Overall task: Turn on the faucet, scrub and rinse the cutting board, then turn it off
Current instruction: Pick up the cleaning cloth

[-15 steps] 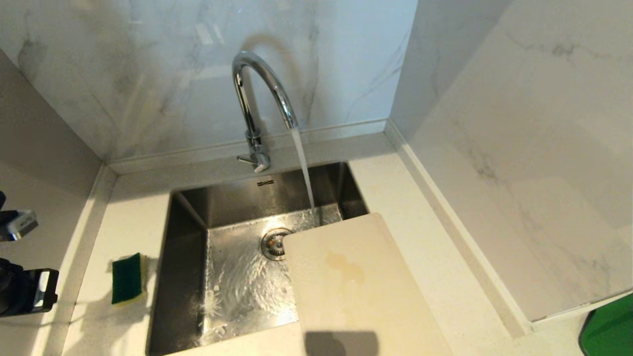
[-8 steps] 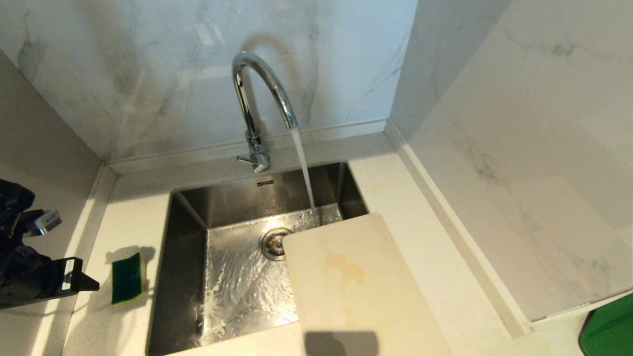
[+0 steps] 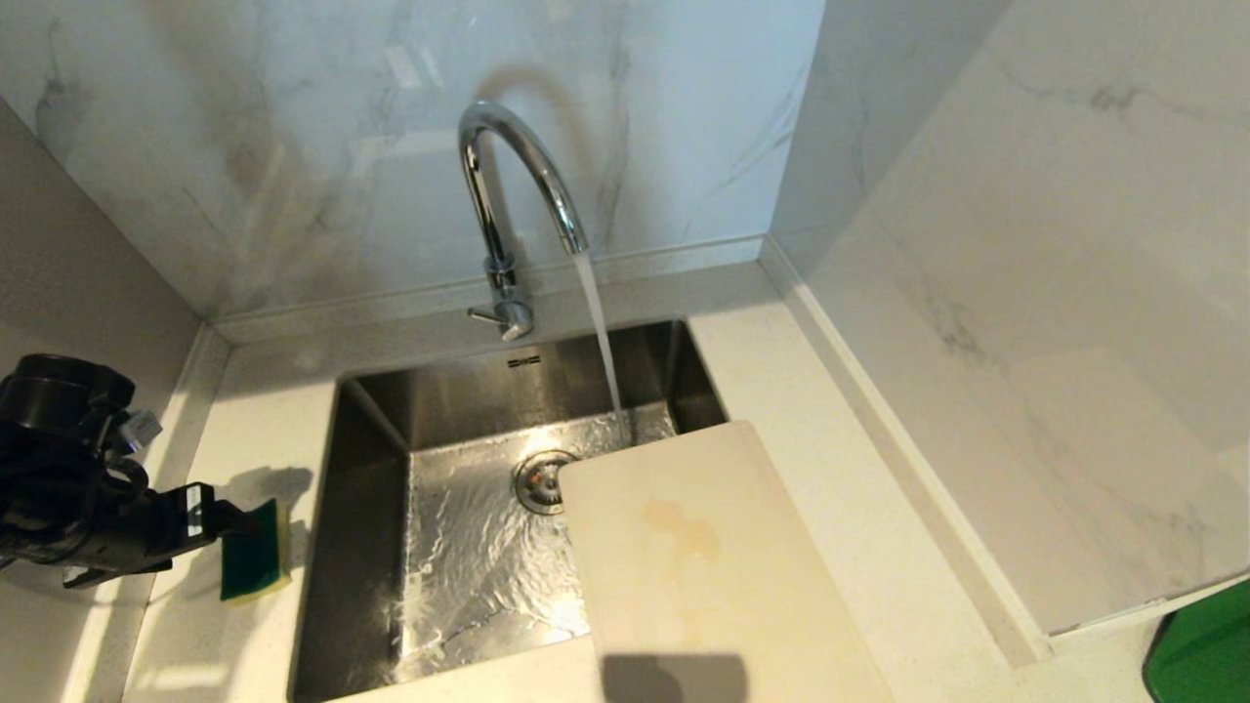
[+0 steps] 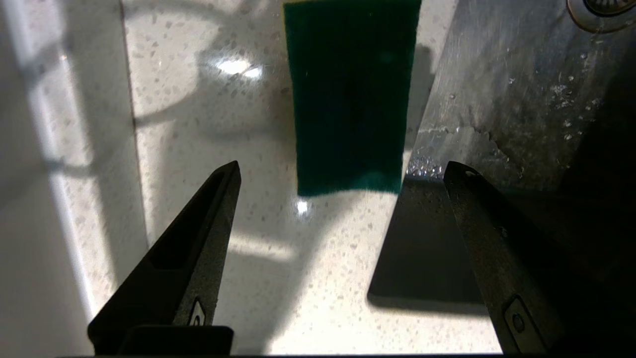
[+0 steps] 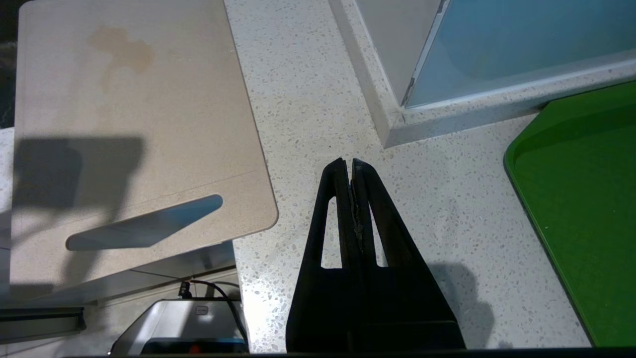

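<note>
Just ahead of the left gripper's (image 4: pixel 343 169) spread-apart fingers lies the flat green rectangular sponge (image 4: pixel 350 94), its long axis running away from them, while the right gripper (image 5: pixel 352 166), fingers pressed together, sits far off.

Left gripper (image 4: pixel 340 171) spread wide — right gripper (image 5: pixel 348 166) pinched closed.

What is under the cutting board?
The cutting board bridges the sink corner and the counter. Part of the drain shows beside its edge; whatever lies beneath is hidden.
</note>
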{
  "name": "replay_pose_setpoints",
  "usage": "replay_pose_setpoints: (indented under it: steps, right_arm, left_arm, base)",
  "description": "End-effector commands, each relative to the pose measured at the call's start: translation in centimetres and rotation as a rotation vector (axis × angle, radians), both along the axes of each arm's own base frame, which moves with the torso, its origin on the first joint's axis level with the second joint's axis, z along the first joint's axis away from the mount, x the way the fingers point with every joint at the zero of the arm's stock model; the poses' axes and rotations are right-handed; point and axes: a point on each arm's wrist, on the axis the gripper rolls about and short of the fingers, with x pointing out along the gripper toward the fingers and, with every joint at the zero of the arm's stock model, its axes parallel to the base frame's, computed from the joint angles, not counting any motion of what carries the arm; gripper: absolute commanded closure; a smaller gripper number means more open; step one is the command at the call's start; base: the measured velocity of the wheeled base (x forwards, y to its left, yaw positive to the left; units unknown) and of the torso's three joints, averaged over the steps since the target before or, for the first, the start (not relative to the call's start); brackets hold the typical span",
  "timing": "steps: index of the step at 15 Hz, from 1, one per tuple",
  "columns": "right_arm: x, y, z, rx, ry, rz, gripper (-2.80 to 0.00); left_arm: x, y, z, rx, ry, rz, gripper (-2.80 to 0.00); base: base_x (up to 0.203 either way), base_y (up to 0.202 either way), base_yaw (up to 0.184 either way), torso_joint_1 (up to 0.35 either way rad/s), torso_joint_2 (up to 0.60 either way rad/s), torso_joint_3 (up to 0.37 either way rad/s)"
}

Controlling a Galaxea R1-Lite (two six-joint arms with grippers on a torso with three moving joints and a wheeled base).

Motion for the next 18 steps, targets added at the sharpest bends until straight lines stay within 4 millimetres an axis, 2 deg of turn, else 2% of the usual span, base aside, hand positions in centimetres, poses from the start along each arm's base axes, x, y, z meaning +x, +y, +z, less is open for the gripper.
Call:
replay_pose_setpoints:
  steps: [1,7,15,16,18]
  right_arm:
    - [0.0,0.0,0.0,-0.001,0.002,0.000,0.00]
    - [0.0,0.0,0.0,-0.001,0.002,0.000,0.00]
    - [0.0,0.0,0.0,-0.001,0.002,0.000,0.00]
    - [0.0,0.0,0.0,-0.001,0.002,0.000,0.00]
    - [0.0,0.0,0.0,-0.001,0.002,0.000,0.00]
  left_arm:
    - [1.3,0.1,-2.1,-0.007,0.049,0.003,-2.80]
    - [2.1,0.2,-3.7,-0.010,0.078,0.006,-2.80]
    - [2.5,0.2,-4.4,-0.010,0.084,0.006,-2.80]
    - [2.4,0.2,-4.5,-0.010,0.091,0.004,0.00]
    - [2.4,0.2,-4.5,-0.009,0.091,0.004,0.00]
  base:
    - [0.000,0.000,0.000,0.000,0.00,0.000]
    - [0.000,0.000,0.000,0.000,0.00,0.000]
    - [0.000,0.000,0.000,0.000,0.00,0.000]
    - [0.000,0.000,0.000,0.000,0.00,0.000]
    - [0.000,0.000,0.000,0.000,0.00,0.000]
